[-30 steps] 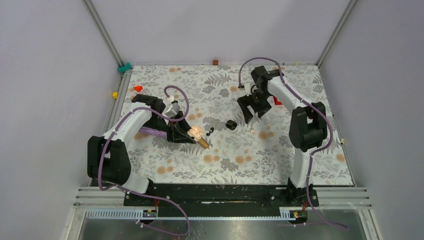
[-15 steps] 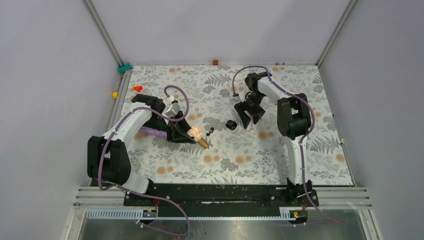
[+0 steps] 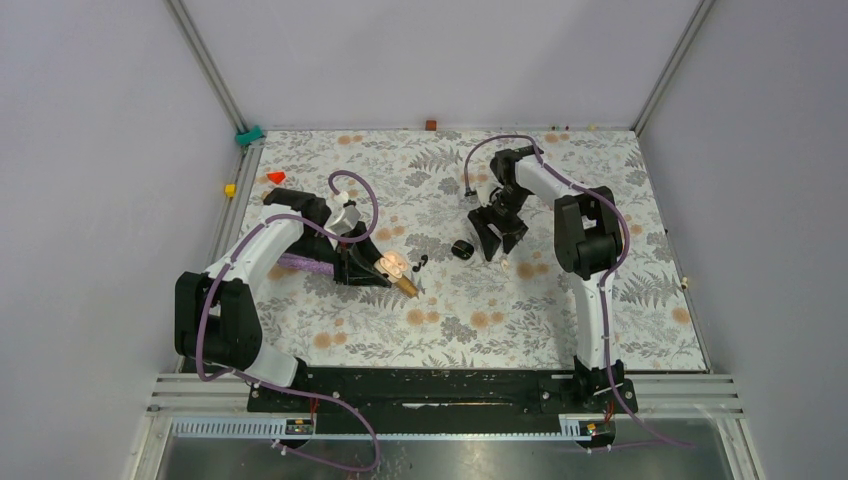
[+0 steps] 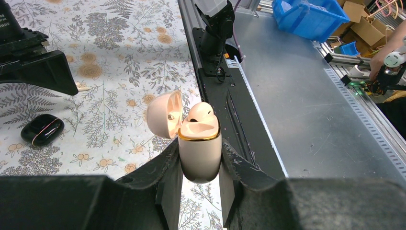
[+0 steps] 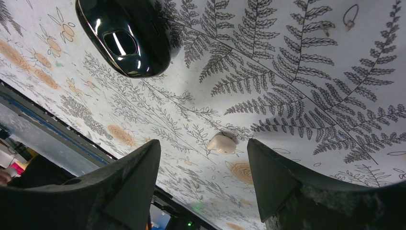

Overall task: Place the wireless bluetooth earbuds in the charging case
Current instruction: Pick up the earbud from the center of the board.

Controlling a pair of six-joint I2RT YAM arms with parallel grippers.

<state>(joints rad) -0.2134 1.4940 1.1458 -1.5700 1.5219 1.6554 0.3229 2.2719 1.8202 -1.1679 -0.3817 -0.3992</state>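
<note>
Right arm has folded inward since a second ago; its end effector (image 3: 497,236), fingers apart, hangs just at 2 o'clock of the charging case (image 3: 461,249). That case lies shut on the flat floral bench (image 3: 620,300), long axis roughly 10-to-4 in the right wrist view, with bare cloth around it. Earbuds (image 3: 419,263) lie at its 8 o'clock, nearer the left end effector (image 4: 199,154), which is clamped on an open pink case (image 4: 198,136).

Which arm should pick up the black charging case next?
Right. The right end effector is open and hangs just beside the black charging case. The left end effector is shut on the open cream-pink case.
</note>
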